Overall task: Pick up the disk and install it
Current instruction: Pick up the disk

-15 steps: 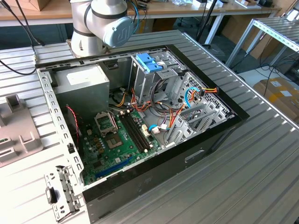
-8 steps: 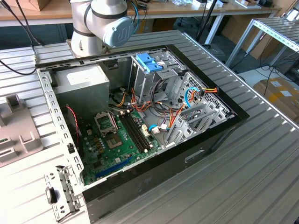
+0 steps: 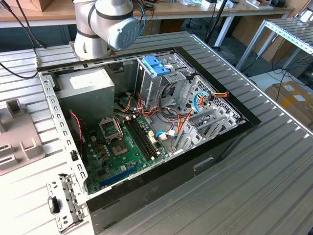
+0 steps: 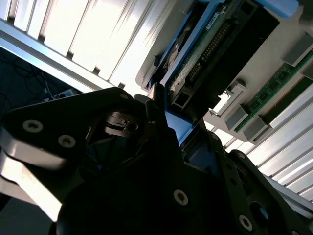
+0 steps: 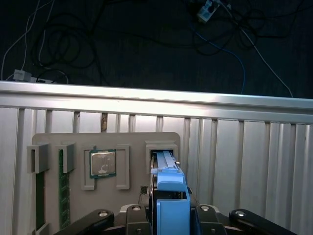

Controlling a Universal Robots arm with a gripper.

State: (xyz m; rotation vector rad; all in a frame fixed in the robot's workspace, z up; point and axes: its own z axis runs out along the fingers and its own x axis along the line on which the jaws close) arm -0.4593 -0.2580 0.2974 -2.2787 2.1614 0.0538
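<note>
The disk [image 5: 164,160] stands on edge in a slot of a grey parts tray [image 5: 132,142], its dark body edged by a light-blue rail. My gripper [image 5: 170,216] sits over it, with a black finger pressed against each side of the blue rail and no gap showing. In the second wrist view the disk [image 4: 205,49] shows its connector edge and green board just beyond the gripper [image 4: 178,131]. The disk still rests in its slot. In the exterior view the open computer case [image 3: 146,122] lies on the table.
The tray also holds a processor [image 5: 102,162] and memory sticks [image 5: 61,196]. Beyond the tray the ribbed table ends at an edge [image 5: 156,95] over dark floor with cables. Inside the case stands a metal drive cage with a blue bracket [image 3: 156,66]. The arm's base [image 3: 105,24] stands behind the case.
</note>
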